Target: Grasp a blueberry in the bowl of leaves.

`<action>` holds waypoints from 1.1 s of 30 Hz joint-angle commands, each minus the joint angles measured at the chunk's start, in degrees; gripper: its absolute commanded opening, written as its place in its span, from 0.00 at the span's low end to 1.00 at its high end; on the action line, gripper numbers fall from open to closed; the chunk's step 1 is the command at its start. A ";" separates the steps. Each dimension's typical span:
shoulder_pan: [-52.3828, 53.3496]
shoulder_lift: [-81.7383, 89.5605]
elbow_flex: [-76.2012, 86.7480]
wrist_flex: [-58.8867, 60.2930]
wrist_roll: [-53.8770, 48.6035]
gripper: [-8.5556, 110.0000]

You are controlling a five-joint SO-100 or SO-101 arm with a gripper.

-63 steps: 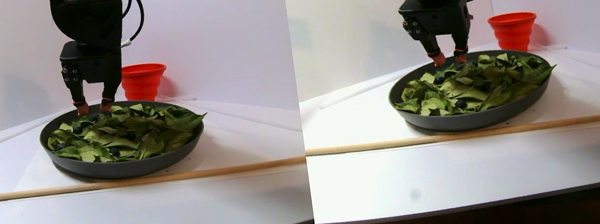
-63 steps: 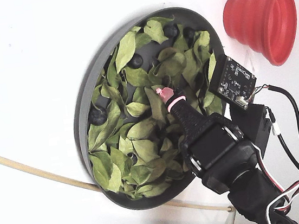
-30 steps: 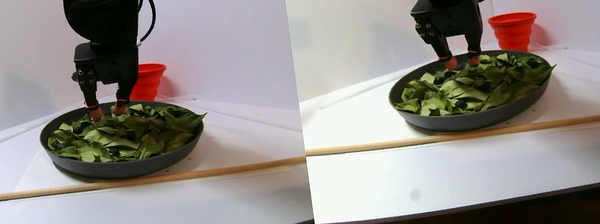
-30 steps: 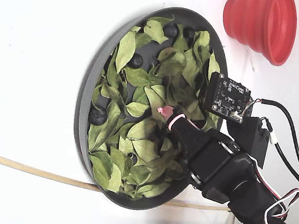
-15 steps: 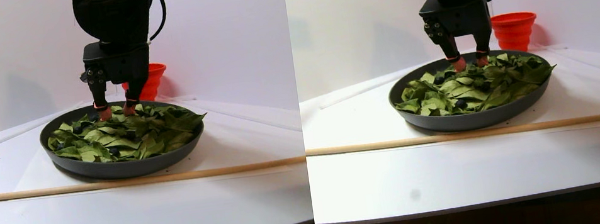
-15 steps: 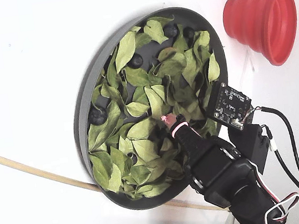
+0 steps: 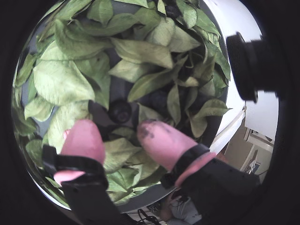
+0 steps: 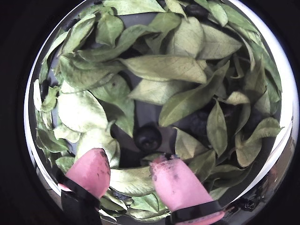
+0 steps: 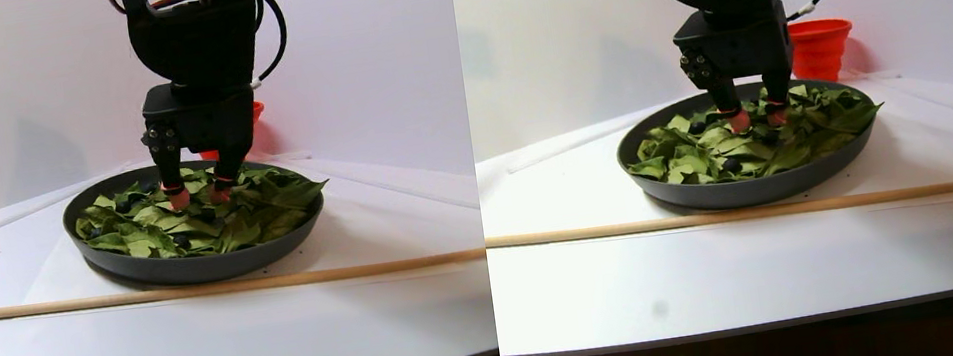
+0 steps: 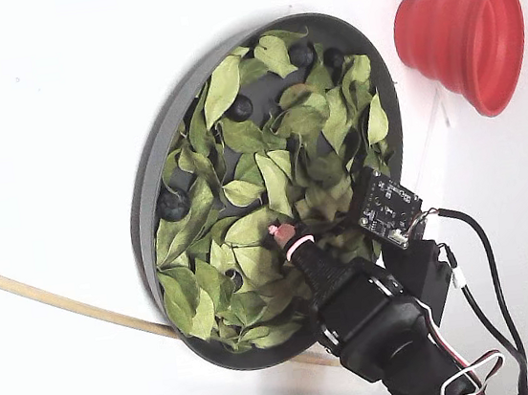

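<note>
The dark-grey bowl (image 10: 142, 222) is full of green leaves (image 10: 231, 86), also shown in a wrist view (image 8: 164, 68). My gripper (image 7: 119, 133) is open, its pink fingertips (image 7: 84, 138) lowered onto the leaves inside the bowl. A dark blueberry (image 7: 120, 110) lies on the bare bowl floor just beyond the tips, centred on the gap; it also shows in a wrist view (image 8: 148, 136), where the gripper (image 8: 131, 164) is apart from it. The fixed view shows the gripper (image 10: 286, 236) over the bowl's middle and other blueberries (image 10: 239, 107) among the leaves. The stereo pair shows the gripper (image 9: 198, 192) pointing down at a slant.
A red ribbed cup (image 10: 461, 34) stands beyond the bowl, also in the stereo pair (image 9: 817, 47). A thin wooden stick (image 9: 149, 295) lies across the white table in front of the bowl. The bowl's rim (image 9: 196, 265) is low.
</note>
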 commanded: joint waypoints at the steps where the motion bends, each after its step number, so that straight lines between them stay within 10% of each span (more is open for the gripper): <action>1: 1.49 0.35 -1.41 -1.14 1.41 0.21; 33: 2.11 -5.54 -6.77 -4.39 6.94 0.22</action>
